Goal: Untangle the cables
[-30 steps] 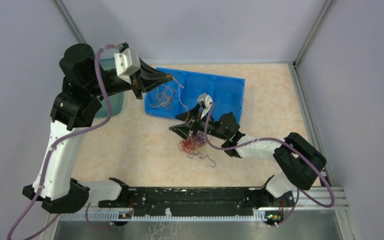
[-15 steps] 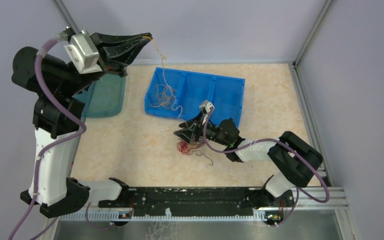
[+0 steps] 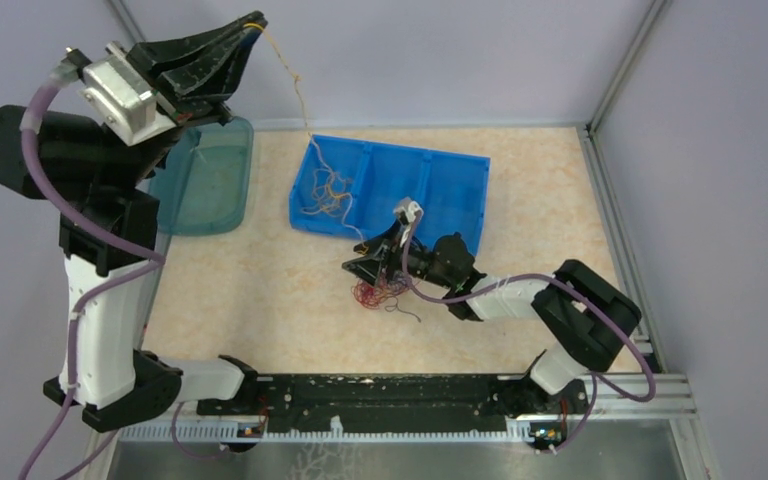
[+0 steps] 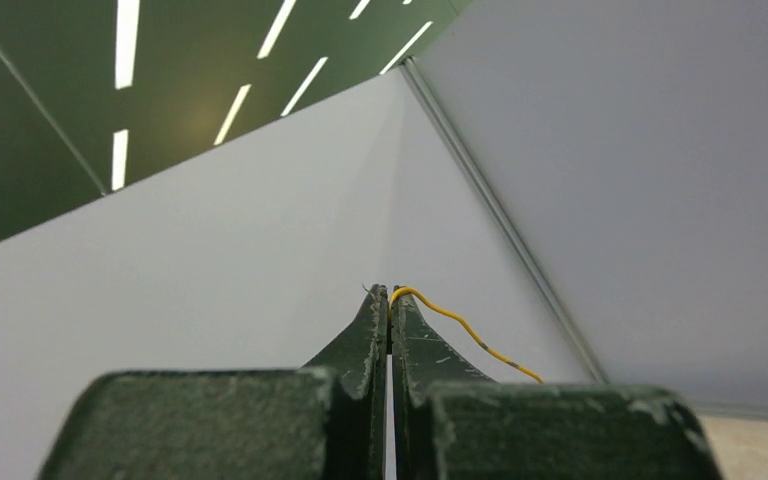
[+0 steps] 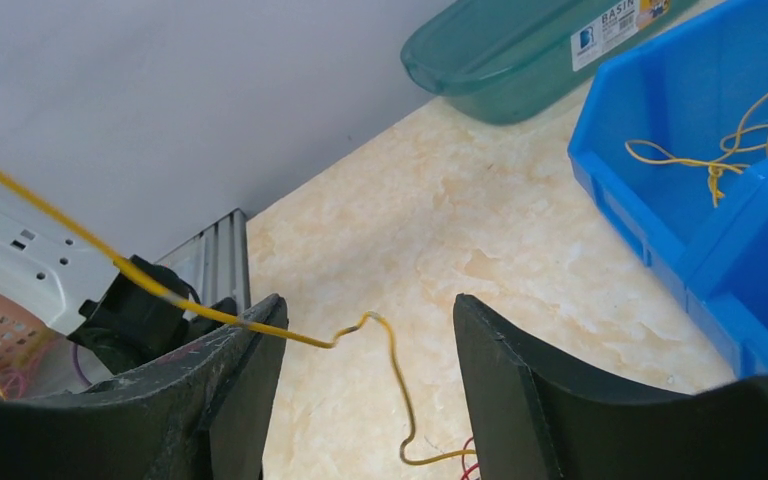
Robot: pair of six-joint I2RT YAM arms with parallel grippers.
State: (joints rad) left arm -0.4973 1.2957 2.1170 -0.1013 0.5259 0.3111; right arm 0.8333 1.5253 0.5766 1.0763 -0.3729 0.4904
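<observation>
While your left gripper (image 3: 255, 20), high at 11 o'clock, pinches one yellow cable (image 4: 457, 320) between pressed-together tips, that cable hangs down into the blue bin (image 3: 440, 175). Your right gripper (image 3: 365, 265), jaws spread and gripping nothing, sits over the red and purple tangle (image 3: 375, 293) on the table, at 6 o'clock from the bin.

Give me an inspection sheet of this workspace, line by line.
Surface: beige marbled table.
Job's things: yellow wires piled in the left compartment of the blue bin; one strand runs up from the pile; red-purple tangle on the table.
Clutter: teal basin left of the bin.
Grippers: left gripper high, shut on the strand; right gripper open, low by the tangle.
Cables: lilac arm cables, one along each arm.
Surroundings: grey walls, metal frame posts.
</observation>
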